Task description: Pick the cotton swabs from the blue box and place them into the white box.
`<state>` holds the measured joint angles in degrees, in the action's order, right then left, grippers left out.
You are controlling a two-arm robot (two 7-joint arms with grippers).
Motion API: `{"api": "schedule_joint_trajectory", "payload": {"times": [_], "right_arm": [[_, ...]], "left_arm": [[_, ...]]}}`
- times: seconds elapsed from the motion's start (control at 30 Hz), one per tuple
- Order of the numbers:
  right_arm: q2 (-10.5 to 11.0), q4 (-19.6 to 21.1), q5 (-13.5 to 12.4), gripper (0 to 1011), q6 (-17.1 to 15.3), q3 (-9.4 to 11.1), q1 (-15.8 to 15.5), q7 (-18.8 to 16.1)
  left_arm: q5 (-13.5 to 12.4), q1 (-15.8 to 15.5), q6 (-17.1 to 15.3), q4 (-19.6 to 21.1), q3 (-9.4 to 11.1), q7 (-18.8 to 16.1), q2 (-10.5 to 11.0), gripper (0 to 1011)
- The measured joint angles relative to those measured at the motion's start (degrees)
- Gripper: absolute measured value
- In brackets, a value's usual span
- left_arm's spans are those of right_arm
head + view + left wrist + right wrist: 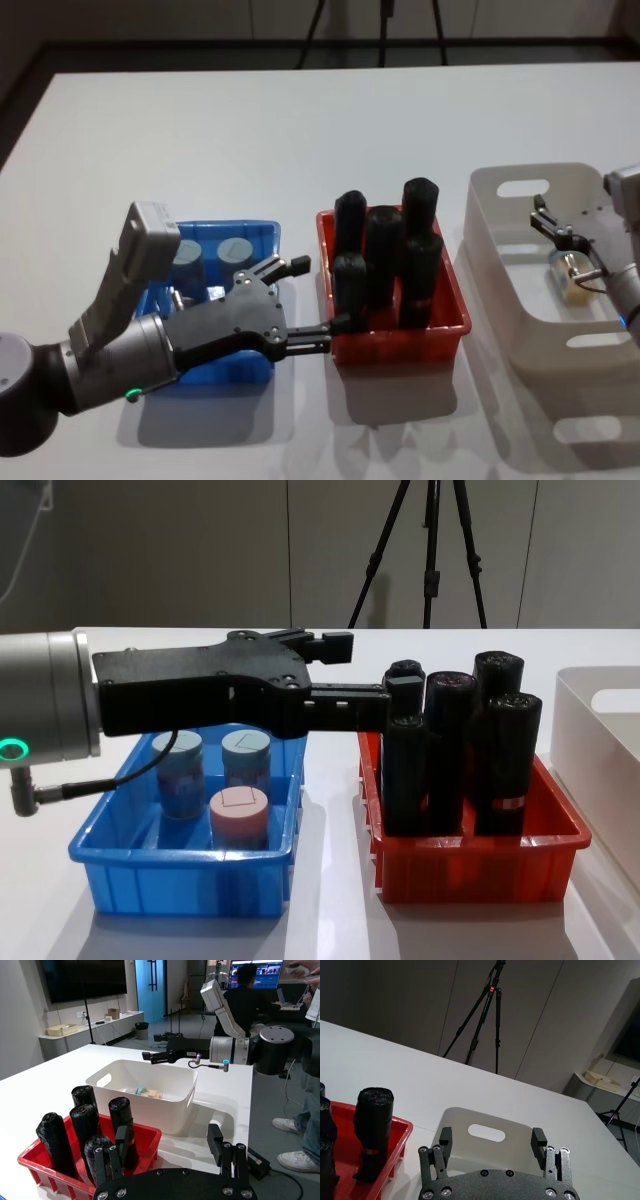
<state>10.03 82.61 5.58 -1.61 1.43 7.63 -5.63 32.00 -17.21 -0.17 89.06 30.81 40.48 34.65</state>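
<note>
Presently, left gripper (310, 300) hangs over the blue box (265, 232) at 8 o'clock on the table. Its fingers are spread apart with nothing between them, tips pointing toward 3 o'clock and reaching the near edge of the red bin (400, 345).

Chest view: three tubs of cotton swabs (240, 815) stand upright in the blue box (180, 890). Two have grey-blue lids toward 12 o'clock, one has a pink lid nearer the robot. Left gripper (350, 670) is above them and touches none.

Red bin (470, 875) sits mid-table, just beside the blue box at its 3 o'clock, packed with upright black cylinders (450, 750).

White box (490, 230) lies at 4 o'clock, beside the red bin. Right gripper (540, 213) is held above its interior, fingers parted and empty; right wrist view shows the pads (538, 1137) well apart. One tub of swabs (148, 1092) lies on the white box floor (115, 1080), below the right gripper (149, 1057).
</note>
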Motion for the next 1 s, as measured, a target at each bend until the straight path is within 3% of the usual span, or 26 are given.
{"api": "schedule_joint_trajectory", "payload": {"times": [0.23, 1.0], "right_arm": [[1.5, -0.1, -1.2, 1001, 0.5, -1.7, 0.3, 0.5], [13.9, -0.9, -11.3, 1001, 4.8, -15.4, 2.2, 4.1]], "left_arm": [[-0.9, 0.3, 0.3, -0.4, -0.2, -2.1, 0.0, 1001], [-7.6, 2.6, 3.1, -3.6, -2.2, -18.3, 0.0, 1001]]}}
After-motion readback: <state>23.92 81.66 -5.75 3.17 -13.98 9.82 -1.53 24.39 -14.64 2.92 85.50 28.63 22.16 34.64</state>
